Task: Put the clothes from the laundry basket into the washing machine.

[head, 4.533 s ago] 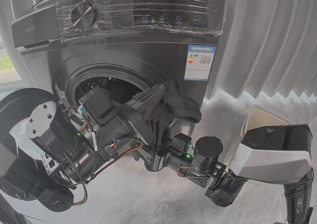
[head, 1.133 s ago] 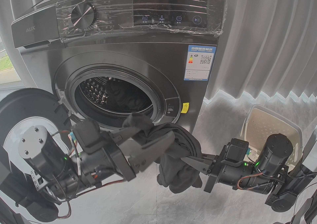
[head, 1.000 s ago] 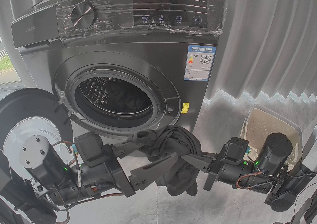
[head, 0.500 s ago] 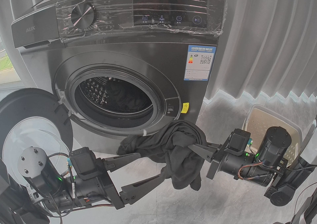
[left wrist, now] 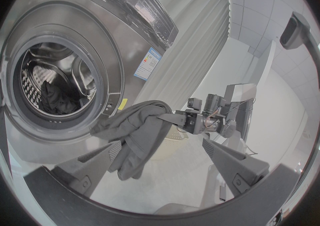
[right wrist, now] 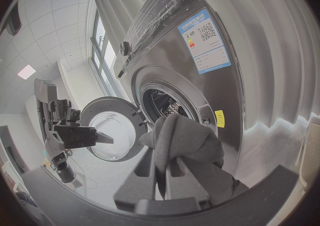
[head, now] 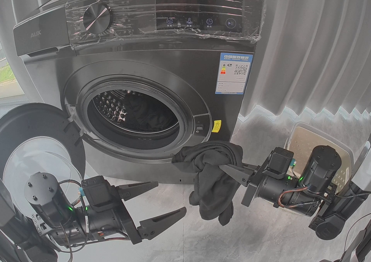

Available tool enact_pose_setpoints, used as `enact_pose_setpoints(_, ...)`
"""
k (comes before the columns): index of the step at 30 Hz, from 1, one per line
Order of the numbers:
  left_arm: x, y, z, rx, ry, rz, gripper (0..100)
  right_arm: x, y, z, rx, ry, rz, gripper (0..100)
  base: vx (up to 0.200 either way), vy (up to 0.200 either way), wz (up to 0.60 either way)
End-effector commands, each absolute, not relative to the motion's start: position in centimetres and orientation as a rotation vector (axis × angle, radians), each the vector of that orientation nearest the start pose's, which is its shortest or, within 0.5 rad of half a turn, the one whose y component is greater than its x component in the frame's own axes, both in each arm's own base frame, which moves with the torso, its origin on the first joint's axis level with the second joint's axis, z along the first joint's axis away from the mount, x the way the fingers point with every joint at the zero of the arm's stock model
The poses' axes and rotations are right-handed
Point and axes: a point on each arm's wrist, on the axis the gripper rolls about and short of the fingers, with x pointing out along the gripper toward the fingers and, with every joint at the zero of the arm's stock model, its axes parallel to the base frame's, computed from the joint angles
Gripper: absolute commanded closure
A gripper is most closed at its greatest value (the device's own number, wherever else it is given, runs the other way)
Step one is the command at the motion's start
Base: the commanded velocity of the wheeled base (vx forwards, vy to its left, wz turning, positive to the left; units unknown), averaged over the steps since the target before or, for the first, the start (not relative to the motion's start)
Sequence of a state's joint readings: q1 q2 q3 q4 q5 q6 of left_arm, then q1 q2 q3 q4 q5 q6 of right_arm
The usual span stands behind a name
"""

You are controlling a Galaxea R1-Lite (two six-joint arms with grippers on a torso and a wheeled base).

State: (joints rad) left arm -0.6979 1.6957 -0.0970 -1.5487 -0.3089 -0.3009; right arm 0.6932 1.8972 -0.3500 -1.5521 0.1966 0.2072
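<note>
Dark garment (head: 211, 191) is pinched in the right gripper (head: 224, 168), dangled just below-right of the washer drum opening (head: 131, 117); left gripper (head: 170, 197) is spread wide, empty.

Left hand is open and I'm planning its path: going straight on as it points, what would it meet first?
Probably the dark garment hanging from the right hand, though depth is unclear.

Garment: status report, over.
Right gripper: jaws shut on garment, hanging outside washer. Left gripper: jaws open, empty. Door open; clothes in drum.
</note>
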Motion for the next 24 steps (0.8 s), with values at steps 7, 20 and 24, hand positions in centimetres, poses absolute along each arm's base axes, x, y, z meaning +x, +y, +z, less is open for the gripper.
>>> enact_pose_setpoints(7,17.7,-13.8,10.3,-0.115,0.169,-0.929,0,18.2,19.0,12.2,0.194,0.073,0.995,100,0.0,0.0,0.0)
enact_pose_setpoints(20,17.8,-13.8,10.3,-0.059,0.141,-0.947,0,17.2,19.6,12.5,0.195,0.067,1.042,100,0.0,0.0,0.0)
enact_pose_setpoints(24,17.8,-14.1,9.8,-0.031,0.153,-1.004,0,16.9,19.9,12.5,0.197,0.066,1.056,100,0.0,0.0,0.0)
